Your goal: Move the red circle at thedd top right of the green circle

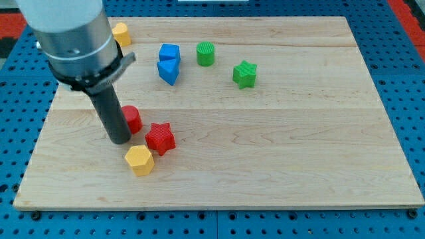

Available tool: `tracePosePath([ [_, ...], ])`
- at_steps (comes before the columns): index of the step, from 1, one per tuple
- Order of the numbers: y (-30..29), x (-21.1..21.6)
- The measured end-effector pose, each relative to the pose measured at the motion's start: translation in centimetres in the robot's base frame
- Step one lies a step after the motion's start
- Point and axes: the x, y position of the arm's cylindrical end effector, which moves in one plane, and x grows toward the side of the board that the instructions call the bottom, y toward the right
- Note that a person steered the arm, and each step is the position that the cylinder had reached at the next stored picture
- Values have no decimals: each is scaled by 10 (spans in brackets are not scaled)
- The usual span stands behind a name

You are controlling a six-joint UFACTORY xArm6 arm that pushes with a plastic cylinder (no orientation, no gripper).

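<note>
The red circle (132, 119) lies at the board's left, partly hidden behind my rod. My tip (120, 141) rests on the board touching the red circle's left-lower side. The green circle (206, 54) stands near the view's top centre, far up and right of the red circle. A red star (160, 138) lies just right of and below the red circle. A yellow hexagon (139, 160) lies below my tip.
A blue cube (169, 52) and a blue triangle (169, 70) sit left of the green circle. A green star (244, 74) lies to its lower right. A yellow block (120, 33) is at the top left, beside the arm's body. The wooden board (299, 146) rests on a blue pegboard.
</note>
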Motion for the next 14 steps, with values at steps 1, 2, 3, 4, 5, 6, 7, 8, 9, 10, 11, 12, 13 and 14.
tracePosePath([
  [1,-5,-22],
  [2,3,-37],
  [3,-12,-62],
  [4,0,-65],
  [5,57,-65],
  [6,99,-70],
  [7,101,-109],
  [8,111,-129],
  [9,128,-134],
  [10,166,-137],
  [11,173,-165],
  [12,216,-171],
  [13,250,-166],
  [14,275,-151],
])
